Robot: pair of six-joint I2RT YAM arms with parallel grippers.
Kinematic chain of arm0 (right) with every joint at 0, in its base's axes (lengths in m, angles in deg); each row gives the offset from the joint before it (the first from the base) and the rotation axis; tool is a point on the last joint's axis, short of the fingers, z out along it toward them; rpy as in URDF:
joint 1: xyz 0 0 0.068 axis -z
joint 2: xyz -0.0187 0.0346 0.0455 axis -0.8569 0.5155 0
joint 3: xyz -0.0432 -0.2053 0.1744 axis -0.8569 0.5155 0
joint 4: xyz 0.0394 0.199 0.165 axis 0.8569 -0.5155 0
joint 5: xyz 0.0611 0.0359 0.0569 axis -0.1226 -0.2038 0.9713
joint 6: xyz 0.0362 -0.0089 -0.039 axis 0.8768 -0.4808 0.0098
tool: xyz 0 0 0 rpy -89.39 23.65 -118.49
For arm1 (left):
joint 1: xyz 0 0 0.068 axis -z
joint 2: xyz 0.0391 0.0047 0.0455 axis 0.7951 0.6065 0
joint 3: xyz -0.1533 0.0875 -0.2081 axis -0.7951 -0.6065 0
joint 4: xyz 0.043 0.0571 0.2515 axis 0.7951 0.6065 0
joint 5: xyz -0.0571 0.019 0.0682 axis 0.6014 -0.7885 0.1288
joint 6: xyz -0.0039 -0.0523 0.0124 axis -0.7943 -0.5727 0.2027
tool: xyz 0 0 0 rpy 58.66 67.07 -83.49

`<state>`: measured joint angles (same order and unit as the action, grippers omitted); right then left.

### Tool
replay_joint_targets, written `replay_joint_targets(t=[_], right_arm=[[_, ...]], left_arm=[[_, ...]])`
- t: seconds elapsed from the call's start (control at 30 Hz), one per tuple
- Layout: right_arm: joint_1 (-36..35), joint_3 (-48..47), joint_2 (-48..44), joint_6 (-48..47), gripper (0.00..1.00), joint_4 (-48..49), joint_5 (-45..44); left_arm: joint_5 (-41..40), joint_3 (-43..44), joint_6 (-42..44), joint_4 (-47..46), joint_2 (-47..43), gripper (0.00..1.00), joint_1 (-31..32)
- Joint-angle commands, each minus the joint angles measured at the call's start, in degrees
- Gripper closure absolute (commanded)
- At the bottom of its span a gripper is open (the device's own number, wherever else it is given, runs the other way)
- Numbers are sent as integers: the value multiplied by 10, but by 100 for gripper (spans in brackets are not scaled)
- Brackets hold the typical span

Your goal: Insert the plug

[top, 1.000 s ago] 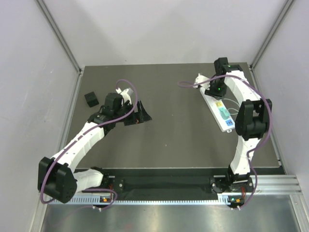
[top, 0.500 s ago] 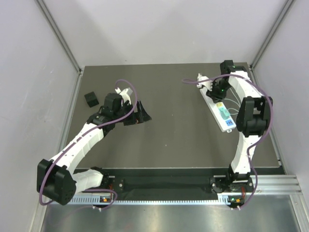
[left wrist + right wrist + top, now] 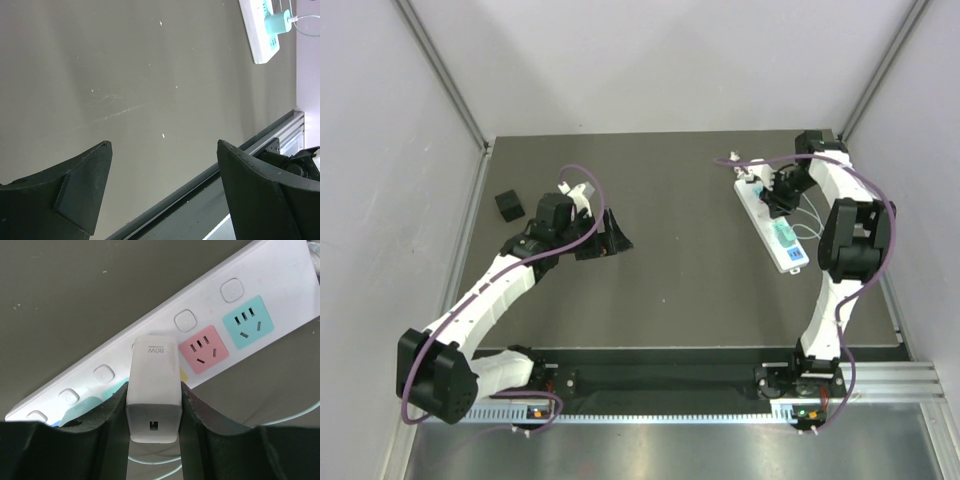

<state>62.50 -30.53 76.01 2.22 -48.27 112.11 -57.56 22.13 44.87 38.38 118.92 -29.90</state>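
My right gripper (image 3: 153, 405) is shut on a white 80W charger plug (image 3: 153, 390), held over a white power strip (image 3: 165, 340) with pink and teal sockets. In the top view the right gripper (image 3: 778, 190) hovers over the strip (image 3: 772, 225) at the table's right side. A teal plug (image 3: 784, 234) with a thin white cable sits in the strip nearer the front. My left gripper (image 3: 612, 240) is open and empty at the table's left middle; its wrist view shows the strip (image 3: 260, 30) far off at top right.
A small black block (image 3: 508, 205) lies at the far left of the dark table (image 3: 680, 280). White walls with metal frame posts enclose the table on three sides. A metal rail (image 3: 670, 385) runs along the near edge.
My right gripper with the charger has turned, come lower and moved a little toward the near side, over the far end of the strip. The left arm has not moved.
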Motion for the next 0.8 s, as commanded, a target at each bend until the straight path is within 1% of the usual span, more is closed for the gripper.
replay_joint_targets(t=[0.0, 0.27, 0.57, 0.77], right_arm=[[11, 13, -30, -14, 100, 5, 19], [14, -6, -45, -14, 100, 0, 2], [25, 21, -65, -14, 100, 17, -19], [25, 30, -58, -22, 100, 21, -39]], left_arm=[[-3, 16, 9, -3, -2, 10, 2], [-2, 15, 9, -5, -5, 10, 2], [0, 15, 9, -4, -6, 10, 2], [0, 14, 9, -5, -8, 10, 2]])
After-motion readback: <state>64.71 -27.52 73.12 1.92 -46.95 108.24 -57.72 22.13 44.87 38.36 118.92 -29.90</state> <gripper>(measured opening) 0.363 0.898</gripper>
